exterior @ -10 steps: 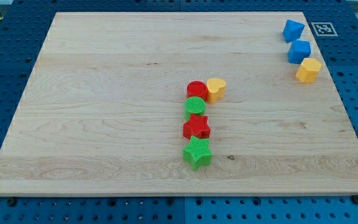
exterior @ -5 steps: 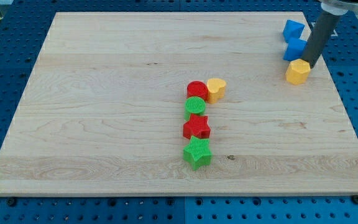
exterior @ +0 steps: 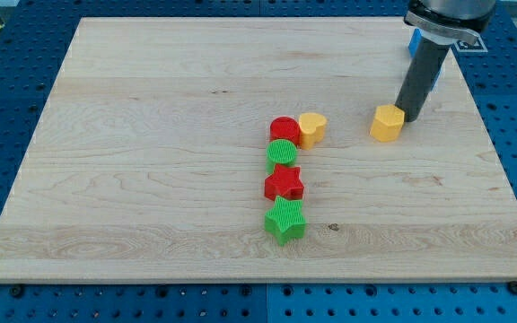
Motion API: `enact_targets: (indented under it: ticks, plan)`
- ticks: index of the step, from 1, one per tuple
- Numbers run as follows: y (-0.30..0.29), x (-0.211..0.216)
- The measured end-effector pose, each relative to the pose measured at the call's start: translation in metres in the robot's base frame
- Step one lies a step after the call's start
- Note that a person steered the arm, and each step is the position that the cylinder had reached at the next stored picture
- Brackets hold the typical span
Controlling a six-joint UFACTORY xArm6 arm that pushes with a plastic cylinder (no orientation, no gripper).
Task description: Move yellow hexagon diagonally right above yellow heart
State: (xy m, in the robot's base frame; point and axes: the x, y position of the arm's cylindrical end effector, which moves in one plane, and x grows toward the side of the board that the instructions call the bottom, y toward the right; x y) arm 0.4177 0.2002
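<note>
The yellow hexagon [exterior: 386,123] is touched on its right by my tip [exterior: 407,118], a plain rod tool pinching nothing, well right of the yellow heart [exterior: 311,128].

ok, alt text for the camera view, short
A dark rod's tip rests against the right side of a yellow hexagon on a wooden board, with a yellow heart to its left. The heart adjoins a column running down: red cylinder, green cylinder, red star, green star.
</note>
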Motion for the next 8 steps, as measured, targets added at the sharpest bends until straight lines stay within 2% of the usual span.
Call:
enact_targets:
  ticks: [1,2,4,6,7,8]
  plan:
    - [0.015,0.022]
    - [0.015,0.022]
    - [-0.022,-0.002]
    - [-0.036,-0.003]
    - [-0.075,-0.010]
    - [-0.078,-0.013]
